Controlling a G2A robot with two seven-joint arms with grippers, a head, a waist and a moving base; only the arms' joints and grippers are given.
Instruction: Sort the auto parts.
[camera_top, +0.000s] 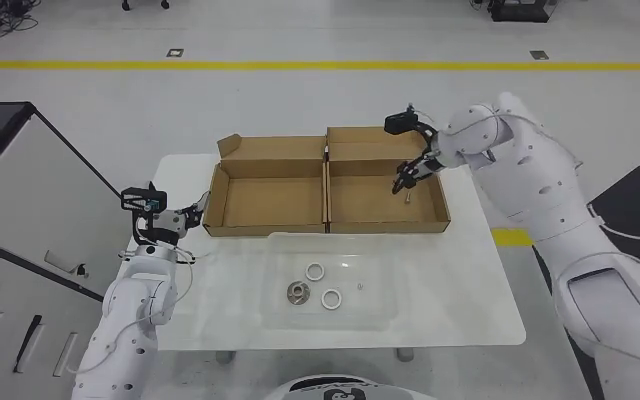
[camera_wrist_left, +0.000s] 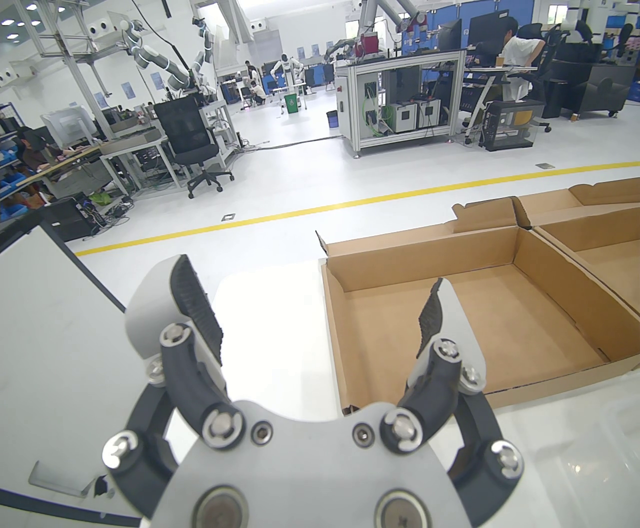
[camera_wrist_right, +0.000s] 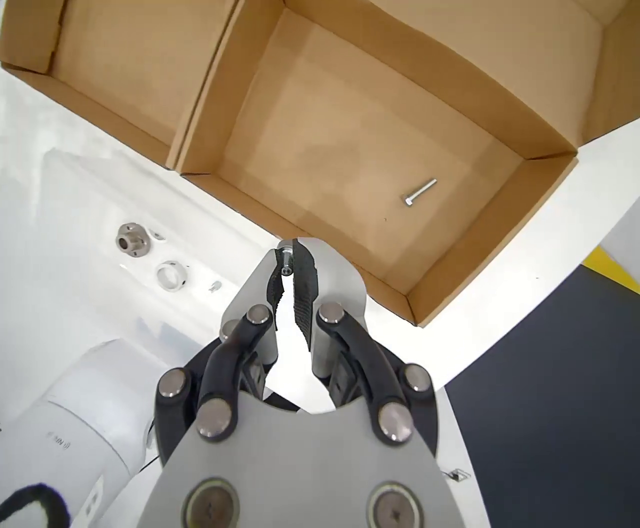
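My right gripper (camera_top: 401, 185) (camera_wrist_right: 288, 254) hangs over the right cardboard box (camera_top: 370, 203) (camera_wrist_right: 350, 140), shut on a small silver bolt (camera_wrist_right: 285, 262) pinched at its fingertips. A second silver bolt (camera_wrist_right: 419, 192) lies on that box's floor. The left cardboard box (camera_top: 265, 203) (camera_wrist_left: 475, 320) holds nothing. In the clear tray (camera_top: 385, 268) in front of the boxes lie a metal flange (camera_top: 296, 292) (camera_wrist_right: 132, 241), two white rings (camera_top: 315, 271) (camera_top: 331, 298) and a tiny screw (camera_top: 360, 287). My left gripper (camera_top: 190, 212) (camera_wrist_left: 312, 300) stands open beside the left box's outer wall, with nothing between its fingers.
The boxes sit side by side at the back of the white table (camera_top: 470, 300), their flaps folded outward. A grey panel (camera_top: 50, 200) stands off the table's left side. Bare tabletop lies to the right of the tray.
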